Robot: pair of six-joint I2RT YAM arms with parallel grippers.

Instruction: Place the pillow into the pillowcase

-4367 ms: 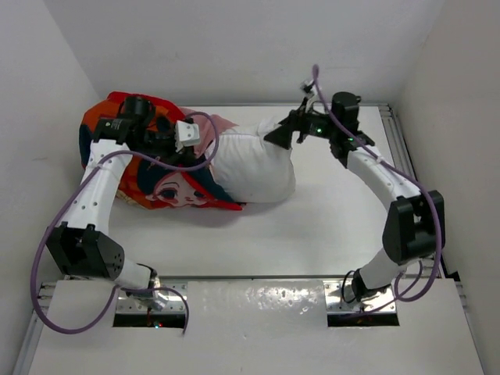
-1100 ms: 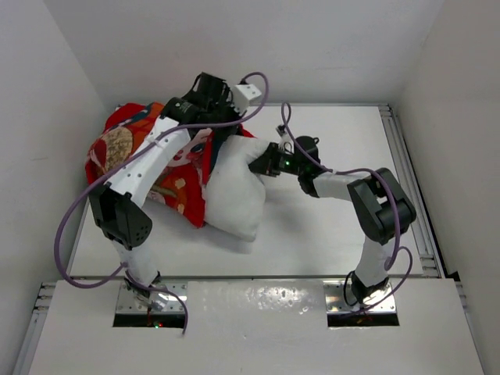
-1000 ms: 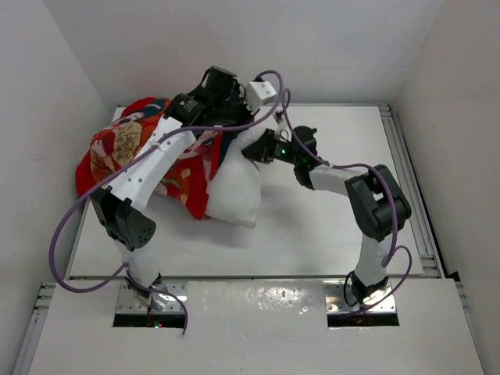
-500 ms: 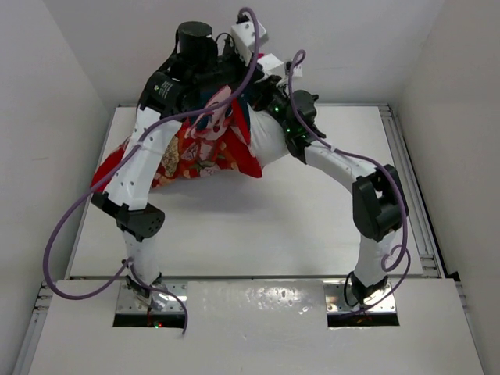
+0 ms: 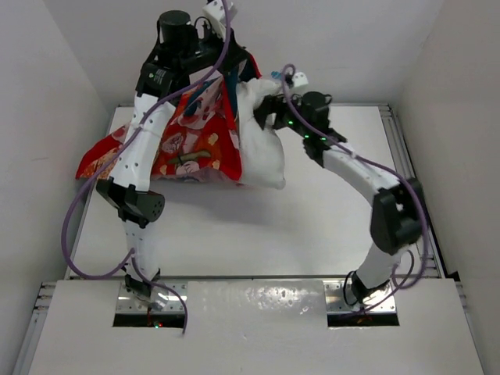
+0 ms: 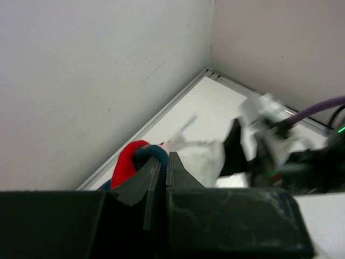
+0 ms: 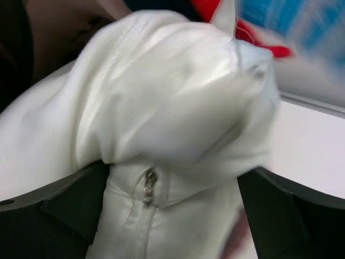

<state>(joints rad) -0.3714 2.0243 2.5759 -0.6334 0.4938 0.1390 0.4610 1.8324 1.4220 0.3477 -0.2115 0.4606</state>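
Observation:
The red-orange pillowcase (image 5: pixel 187 144) hangs lifted off the table at the back left. My left gripper (image 5: pixel 221 37) is shut on its red and dark blue hem (image 6: pixel 141 157), high near the back wall. The white pillow (image 5: pixel 262 141) sticks out of the case on the right, hanging. My right gripper (image 5: pixel 264 108) is open around the pillow's upper corner by its zipper (image 7: pixel 148 186), the fabric bunched between the fingers (image 7: pixel 70 199).
White walls enclose the table (image 5: pixel 328 211) at the back and both sides; a metal rail (image 5: pixel 410 180) runs along the right edge. Purple cables loop off both arms.
The left arm has lifted the pillowcase and pillow off the table toward the back wall. The left gripper rose high; the case now hangs down and left.

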